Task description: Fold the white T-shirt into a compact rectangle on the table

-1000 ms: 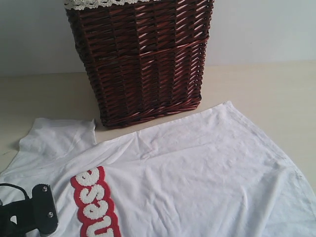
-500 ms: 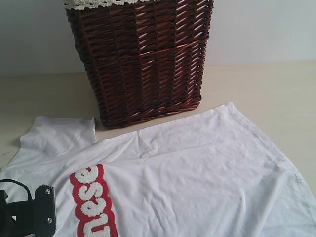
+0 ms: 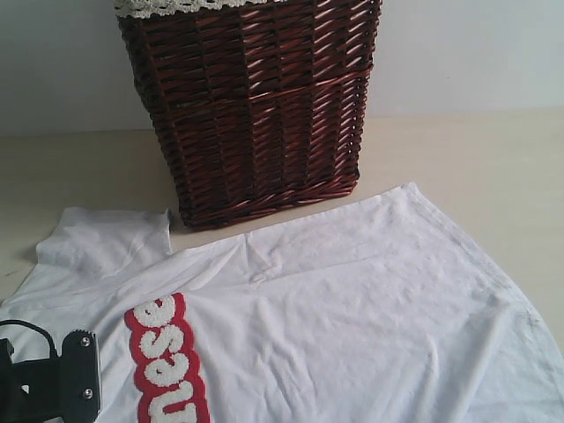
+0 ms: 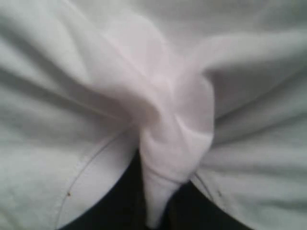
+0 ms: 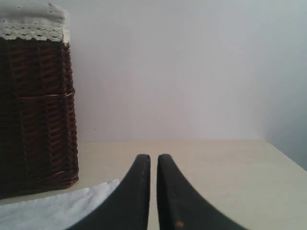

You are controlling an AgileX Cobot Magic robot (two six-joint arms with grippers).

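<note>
The table (image 3: 476,159) is a pale beige matte top, running bare ahead of the right gripper (image 5: 153,160) as far as the wall (image 5: 192,72). The white T-shirt (image 3: 352,317) lies spread and wrinkled on it, one corner ahead and to the left of that gripper's tips, well below them (its red patch (image 3: 167,370) of fuzzy letters faces up, close by the left gripper (image 4: 156,213)). A dark wicker basket (image 3: 251,106) stands on the table beyond both grippers, just beside the shirt's far edge.

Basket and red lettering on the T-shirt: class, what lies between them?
In the exterior view, a narrow strip of bare table beside the basket, then plain wrinkled T-shirt cloth up to the red lettering.
</note>
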